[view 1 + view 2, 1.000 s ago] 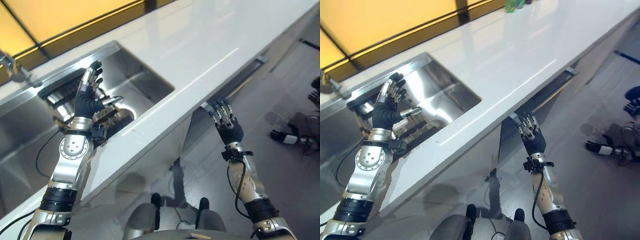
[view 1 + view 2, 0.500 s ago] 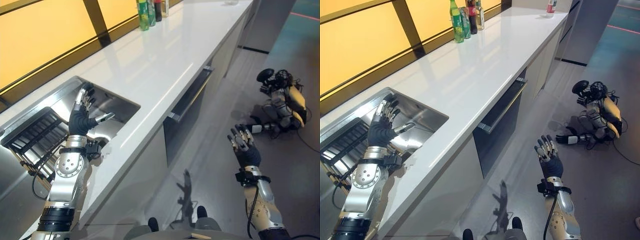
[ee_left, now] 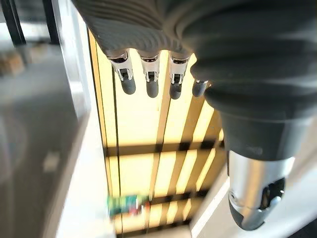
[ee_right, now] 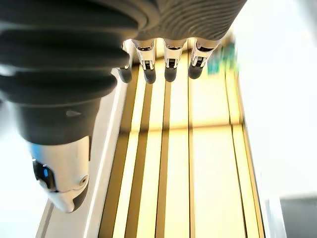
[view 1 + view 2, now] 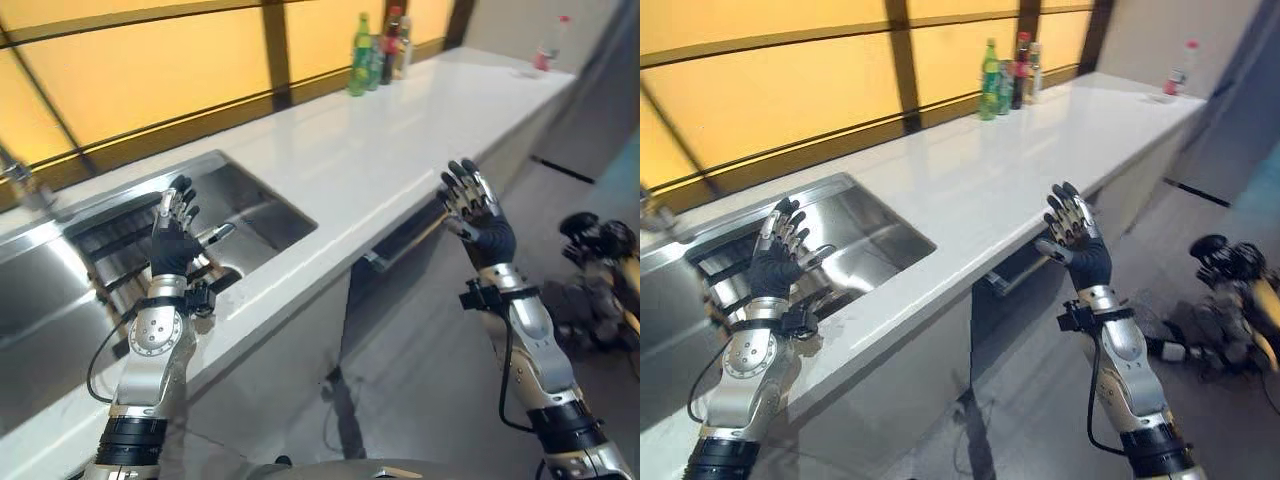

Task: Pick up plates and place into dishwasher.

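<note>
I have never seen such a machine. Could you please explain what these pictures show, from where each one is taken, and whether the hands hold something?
This is a humanoid robot standing at a kitchen counter. Two pictures come from cameras in its head, looking down. Two come from cameras on its wrists, looking along the fingers. The left hand is raised over the steel sink, where a dark rack lies. The right hand is raised at the front edge of the white countertop, above the dishwasher door, which is closed. Both hands are open and hold nothing. Some bottles stand at the far end of the counter. I cannot make out any plates yet.
</note>
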Robot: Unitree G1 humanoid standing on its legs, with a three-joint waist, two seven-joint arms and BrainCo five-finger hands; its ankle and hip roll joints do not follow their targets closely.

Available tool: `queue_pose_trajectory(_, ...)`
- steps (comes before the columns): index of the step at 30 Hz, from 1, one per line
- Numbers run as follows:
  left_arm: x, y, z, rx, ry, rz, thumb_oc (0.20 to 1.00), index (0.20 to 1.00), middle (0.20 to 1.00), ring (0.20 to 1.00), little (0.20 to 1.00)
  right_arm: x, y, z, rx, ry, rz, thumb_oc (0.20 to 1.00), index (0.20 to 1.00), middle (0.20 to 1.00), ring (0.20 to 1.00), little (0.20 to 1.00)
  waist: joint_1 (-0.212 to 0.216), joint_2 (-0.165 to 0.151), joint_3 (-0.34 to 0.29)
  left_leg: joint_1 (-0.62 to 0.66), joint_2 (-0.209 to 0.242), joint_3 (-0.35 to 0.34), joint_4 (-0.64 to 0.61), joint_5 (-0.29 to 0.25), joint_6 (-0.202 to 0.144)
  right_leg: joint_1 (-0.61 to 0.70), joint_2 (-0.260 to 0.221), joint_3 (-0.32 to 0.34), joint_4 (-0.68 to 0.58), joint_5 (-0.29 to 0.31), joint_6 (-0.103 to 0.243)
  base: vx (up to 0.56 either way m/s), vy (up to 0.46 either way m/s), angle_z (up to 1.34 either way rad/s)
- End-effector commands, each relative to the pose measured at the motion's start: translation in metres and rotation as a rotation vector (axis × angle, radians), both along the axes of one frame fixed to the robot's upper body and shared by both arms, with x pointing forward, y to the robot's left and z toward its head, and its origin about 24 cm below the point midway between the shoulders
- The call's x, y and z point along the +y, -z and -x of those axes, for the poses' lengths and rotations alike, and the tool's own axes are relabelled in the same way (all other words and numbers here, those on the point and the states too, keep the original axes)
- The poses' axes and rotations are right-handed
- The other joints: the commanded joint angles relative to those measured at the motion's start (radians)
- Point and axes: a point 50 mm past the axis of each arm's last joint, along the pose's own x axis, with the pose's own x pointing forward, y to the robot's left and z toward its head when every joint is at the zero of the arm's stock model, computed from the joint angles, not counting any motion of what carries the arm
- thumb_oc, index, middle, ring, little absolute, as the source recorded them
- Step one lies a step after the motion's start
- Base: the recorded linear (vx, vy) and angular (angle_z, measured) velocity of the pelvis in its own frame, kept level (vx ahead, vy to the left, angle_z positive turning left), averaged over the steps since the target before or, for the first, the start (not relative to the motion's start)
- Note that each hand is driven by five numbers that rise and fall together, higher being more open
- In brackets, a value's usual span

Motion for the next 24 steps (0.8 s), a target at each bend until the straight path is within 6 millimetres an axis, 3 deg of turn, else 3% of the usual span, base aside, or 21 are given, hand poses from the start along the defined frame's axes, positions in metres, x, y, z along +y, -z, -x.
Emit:
queue_pose_trajectory(1, 0.007, -0.028, 0.003, -0.133, -0.055, -0.061, 1.000, 1.000, 1.000, 1.000, 1.000, 0.024, -0.044, -0.001, -0.189, -0.098, 0.035, 1.000, 1.000, 1.000, 1.000, 1.000, 0.064, -0.037, -0.007, -0.095, 0.089, -0.034, 0.054, 0.061, -0.029, -0.053, -0.009, -0.014, 0.084, -0.027, -0.019, -0.10, -0.203, 0.63)
queue_pose_trajectory(6, 0.012, -0.029, 0.007, -0.149, -0.050, -0.023, 1.000, 1.000, 1.000, 1.000, 1.000, 0.045, -0.045, -0.005, -0.209, -0.122, 0.053, 1.000, 1.000, 1.000, 1.000, 1.000, 0.117, -0.028, 0.018, -0.164, 0.124, -0.042, 0.043, 0.168, -0.055, -0.042, 0.007, -0.101, 0.072, -0.043, -0.034, -0.10, -0.114, 0.58)
queue_pose_trajectory(9, 0.003, -0.028, 0.000, -0.141, 0.000, -0.018, 1.000, 1.000, 1.000, 1.000, 1.000, 0.045, -0.042, -0.006, -0.202, -0.073, 0.100, 1.000, 1.000, 1.000, 1.000, 1.000, 0.110, -0.015, 0.023, -0.210, 0.125, 0.065, 0.130, 0.207, -0.069, -0.027, -0.007, -0.186, 0.083, -0.050, -0.040, -0.07, 0.046, 0.97)
queue_pose_trajectory(11, -0.003, -0.027, -0.006, -0.131, 0.037, 0.005, 1.000, 1.000, 1.000, 1.000, 1.000, 0.045, -0.040, -0.011, -0.179, -0.064, 0.099, 1.000, 1.000, 1.000, 1.000, 1.000, 0.094, -0.017, 0.024, -0.217, 0.110, 0.122, 0.247, 0.181, -0.067, -0.029, -0.026, -0.212, 0.095, -0.049, -0.047, -0.06, 0.081, 1.01)
queue_pose_trajectory(13, -0.003, -0.025, -0.008, -0.120, 0.044, 0.029, 1.000, 1.000, 1.000, 1.000, 1.000, 0.050, -0.035, -0.017, -0.153, -0.073, 0.093, 1.000, 1.000, 1.000, 1.000, 1.000, 0.088, -0.019, 0.025, -0.199, 0.070, 0.107, 0.309, 0.144, -0.055, -0.034, -0.039, -0.202, 0.110, -0.045, -0.049, 0.01, 0.118, 0.76)
queue_pose_trajectory(16, -0.003, -0.021, -0.007, -0.105, 0.045, 0.057, 1.000, 1.000, 1.000, 1.000, 1.000, 0.057, -0.022, -0.019, -0.110, -0.077, 0.083, 1.000, 1.000, 1.000, 1.000, 1.000, 0.080, -0.002, 0.003, -0.090, 0.061, 0.136, 0.175, 0.076, -0.029, -0.025, -0.045, -0.202, 0.119, -0.046, -0.035, 0.10, 0.181, 0.66)
queue_pose_trajectory(20, -0.012, -0.018, -0.009, -0.083, 0.072, 0.065, 1.000, 1.000, 1.000, 1.000, 1.000, 0.050, -0.015, -0.012, -0.074, -0.043, 0.062, 1.000, 1.000, 1.000, 1.000, 1.000, 0.071, -0.002, -0.027, -0.019, 0.053, 0.127, 0.051, 0.034, -0.022, 0.005, -0.072, -0.198, 0.096, -0.031, -0.003, 0.11, 0.138, 0.29)
queue_pose_trajectory(24, -0.013, -0.018, -0.008, -0.076, 0.101, 0.063, 1.000, 1.000, 1.000, 1.000, 1.000, 0.044, -0.013, -0.010, -0.066, -0.015, 0.032, 1.000, 1.000, 1.000, 1.000, 1.000, 0.068, 0.003, -0.038, 0.007, 0.033, 0.118, 0.009, 0.021, -0.013, 0.008, -0.096, -0.200, 0.101, -0.030, 0.017, 0.07, 0.116, 0.12)
